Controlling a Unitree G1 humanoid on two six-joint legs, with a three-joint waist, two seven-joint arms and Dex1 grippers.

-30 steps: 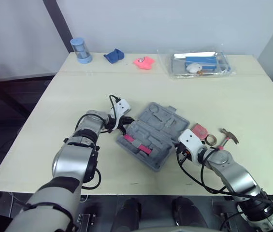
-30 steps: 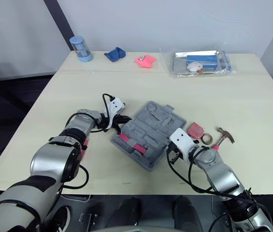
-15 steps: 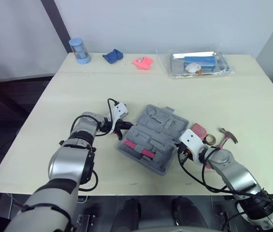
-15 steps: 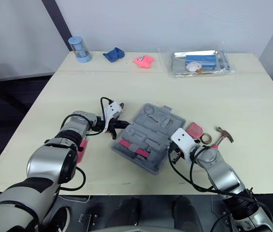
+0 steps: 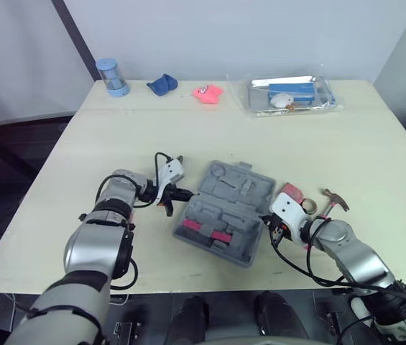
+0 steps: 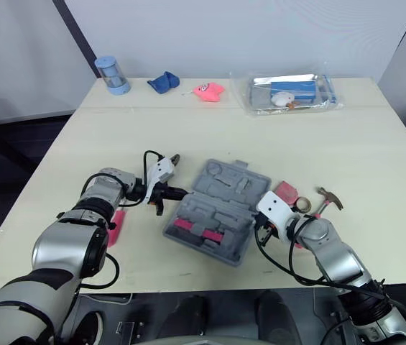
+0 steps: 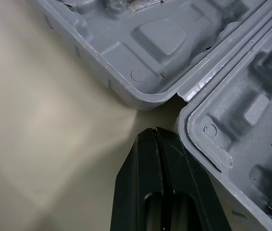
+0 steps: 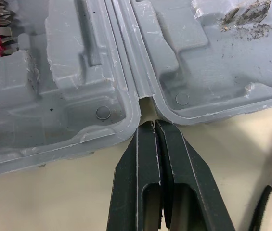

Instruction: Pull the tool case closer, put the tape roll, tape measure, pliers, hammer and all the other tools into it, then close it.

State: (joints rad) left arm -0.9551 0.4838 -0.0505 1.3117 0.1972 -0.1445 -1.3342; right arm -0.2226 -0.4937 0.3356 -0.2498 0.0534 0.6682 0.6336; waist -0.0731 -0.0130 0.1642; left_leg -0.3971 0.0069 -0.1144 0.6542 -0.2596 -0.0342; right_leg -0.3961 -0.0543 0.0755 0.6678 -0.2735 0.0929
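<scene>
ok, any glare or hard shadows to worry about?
Left eye view: glints on the clear plastic tray, table evenly lit. Left wrist view: bright patch on table by the tool case corner, dimmer farther out. Right wrist view: soft highlights along case rims.

The grey tool case (image 5: 224, 212) lies open and flat, both moulded halves up, skewed, by the middle of the table's (image 5: 116, 129) near edge. Just right of it, close together, sit a pink tape measure (image 5: 294, 194), a tape roll (image 5: 308, 207) and a hammer (image 5: 334, 199).

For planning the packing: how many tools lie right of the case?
3: pink tape measure nearest the tool case, tape roll beside it, hammer farthest right. The right gripper may hide more.
</scene>
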